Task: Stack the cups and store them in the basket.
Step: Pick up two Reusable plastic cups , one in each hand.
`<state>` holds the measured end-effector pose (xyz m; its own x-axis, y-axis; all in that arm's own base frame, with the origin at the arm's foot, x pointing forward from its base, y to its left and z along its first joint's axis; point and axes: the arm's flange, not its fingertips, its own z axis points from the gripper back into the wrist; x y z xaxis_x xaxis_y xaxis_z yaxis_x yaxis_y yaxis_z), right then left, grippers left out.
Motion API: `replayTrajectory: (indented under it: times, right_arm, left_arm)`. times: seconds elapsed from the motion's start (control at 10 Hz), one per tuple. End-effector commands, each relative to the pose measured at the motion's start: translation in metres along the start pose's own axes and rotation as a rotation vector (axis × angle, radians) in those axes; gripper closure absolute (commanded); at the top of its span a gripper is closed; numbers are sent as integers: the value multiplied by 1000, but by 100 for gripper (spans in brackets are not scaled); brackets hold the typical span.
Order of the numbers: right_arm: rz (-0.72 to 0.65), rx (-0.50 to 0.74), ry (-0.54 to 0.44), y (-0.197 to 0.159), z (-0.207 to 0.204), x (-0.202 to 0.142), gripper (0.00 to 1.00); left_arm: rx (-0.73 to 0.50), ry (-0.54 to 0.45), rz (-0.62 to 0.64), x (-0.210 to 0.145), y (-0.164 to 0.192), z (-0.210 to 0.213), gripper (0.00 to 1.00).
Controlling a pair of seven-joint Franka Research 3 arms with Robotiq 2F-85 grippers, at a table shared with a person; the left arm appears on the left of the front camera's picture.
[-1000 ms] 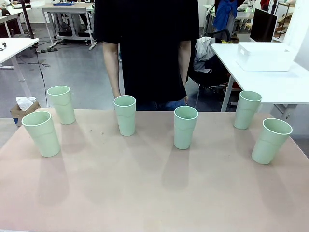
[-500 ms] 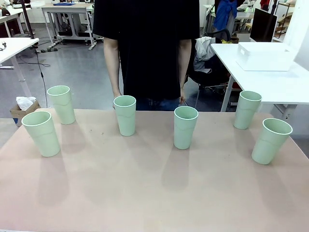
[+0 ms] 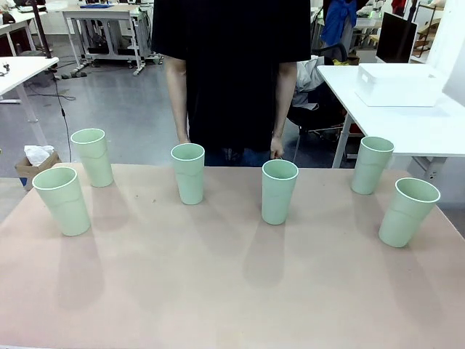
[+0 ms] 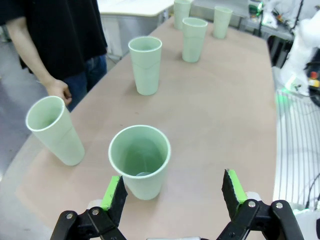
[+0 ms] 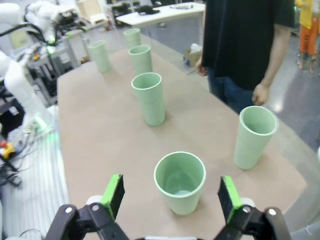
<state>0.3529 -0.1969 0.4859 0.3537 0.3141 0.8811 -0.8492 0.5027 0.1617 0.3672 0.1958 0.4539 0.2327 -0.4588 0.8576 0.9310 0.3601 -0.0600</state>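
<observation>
Finding no progress so far: all six cups (image 3: 279, 191) are standing upright and apart on the counter (image 3: 218, 291), none nested. The basket (image 3: 399, 85) is sitting on a white side table (image 3: 436, 131) beyond the far right corner, well apart from them. My left pincer (image 4: 173, 186) and right pincer (image 5: 171, 190) are both gaping open, gripping nothing, each facing an end cup. I am judging that all stacking and storing is left to do.

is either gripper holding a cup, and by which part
Nothing is held: the left gripper and right gripper are both open and empty; all six cups stand free on the table.
</observation>
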Motion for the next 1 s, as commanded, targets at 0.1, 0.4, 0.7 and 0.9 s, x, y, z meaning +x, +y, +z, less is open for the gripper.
replayTrajectory:
  times: [0.1,0.4,0.7,0.9]
  right_arm:
    - [74,169,41,-89,-1,1,0]
    - [155,403,-9,-142,-24,-37,0]
    - [134,416,-132,-162,-51,-81,0]
    - [128,410,-75,-152,-51,-78,0]
  left_arm:
    - [-107,-97,-98,-22,77,20,0]
    - [-189,-215,-187,-64,123,14,0]
    - [-250,-305,-193,-99,144,1,0]
    - [-237,-293,-177,-98,145,-5,0]
